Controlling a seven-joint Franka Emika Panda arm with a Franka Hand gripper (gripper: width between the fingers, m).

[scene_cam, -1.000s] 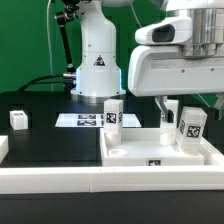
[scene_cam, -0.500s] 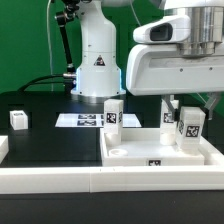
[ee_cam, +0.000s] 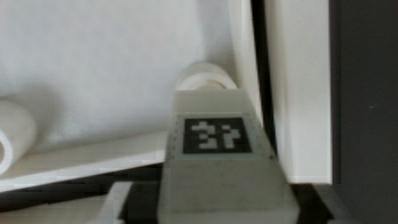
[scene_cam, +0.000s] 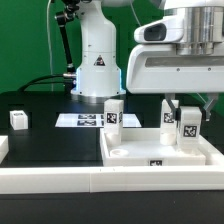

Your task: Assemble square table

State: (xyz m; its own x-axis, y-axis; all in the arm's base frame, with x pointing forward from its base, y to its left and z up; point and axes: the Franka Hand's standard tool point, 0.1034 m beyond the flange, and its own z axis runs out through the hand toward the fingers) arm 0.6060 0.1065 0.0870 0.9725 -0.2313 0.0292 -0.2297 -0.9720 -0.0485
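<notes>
gripper [scene_cam: 188, 108] at 3 o'clock in the exterior view, jaws clamped on the held leg [scene_cam: 188, 128], one finger on each side of its top; held leg upright, tag facing the camera, over the 3 o'clock part of the tabletop [scene_cam: 140, 148]; can't tell if its foot touches the tray floor; wrist view: same leg [ee_cam: 215, 150] fills the gap of the gripper [ee_cam: 214, 205], tag showing, white tabletop [ee_cam: 107, 70] behind it; tabletop is a white tray lying flat at 5 o'clock of the exterior view, tag on its near edge, round socket [scene_cam: 118, 153] at its 7 o'clock corner; second leg [scene_cam: 113, 112] upright just inside the tray's far rim, at 11 o'clock of the tray; third leg [scene_cam: 168, 111] at 1 o'clock of the tray, partly hidden behind the held leg; fourth leg [scene_cam: 18, 118] alone on the black table [scene_cam: 50, 140] at 9 o'clock, well apart from the tray; marker board [scene_cam: 80, 120] flat between fourth and second legs; border wall [scene_cam: 60, 180] along 6 o'clock; robot base [scene_cam: 98, 60] at 12 o'clock
</notes>
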